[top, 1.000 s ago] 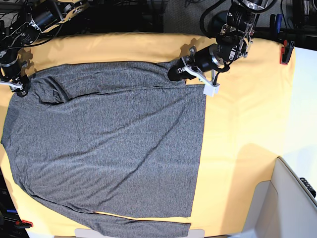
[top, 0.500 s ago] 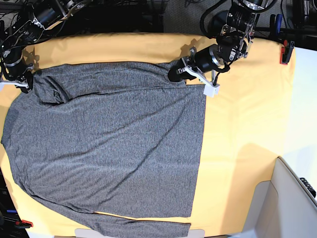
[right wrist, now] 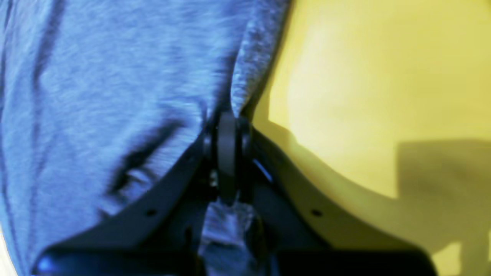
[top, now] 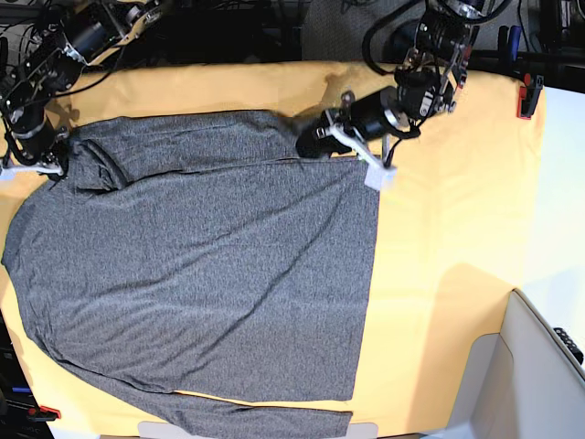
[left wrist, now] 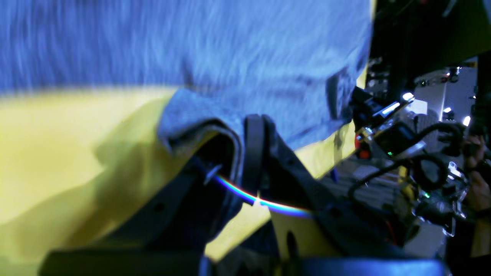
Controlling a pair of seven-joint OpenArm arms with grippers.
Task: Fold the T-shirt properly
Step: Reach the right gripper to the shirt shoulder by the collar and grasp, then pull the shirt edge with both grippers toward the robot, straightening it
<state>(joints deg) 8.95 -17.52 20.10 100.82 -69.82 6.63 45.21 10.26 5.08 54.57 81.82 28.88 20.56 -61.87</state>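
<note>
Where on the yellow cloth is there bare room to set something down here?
Bare yellow cloth lies between the T-shirt hem and the white edge, and in a strip above the shirt. Crowded: the top corners, where the left gripper and right gripper pinch fabric.

You have one T-shirt (top: 201, 274), grey and long-sleeved, spread over one yellow-orange cloth (top: 448, 238) that covers the table. Two arms reach in from the far edge, so you count two grippers: the left gripper (top: 315, 142) at the shirt's far right corner and the right gripper (top: 50, 165) at its far left corner. You can also count two red clamps: one (top: 526, 99) at the cloth's far right corner, one (top: 46, 413) at its near left corner.
</note>
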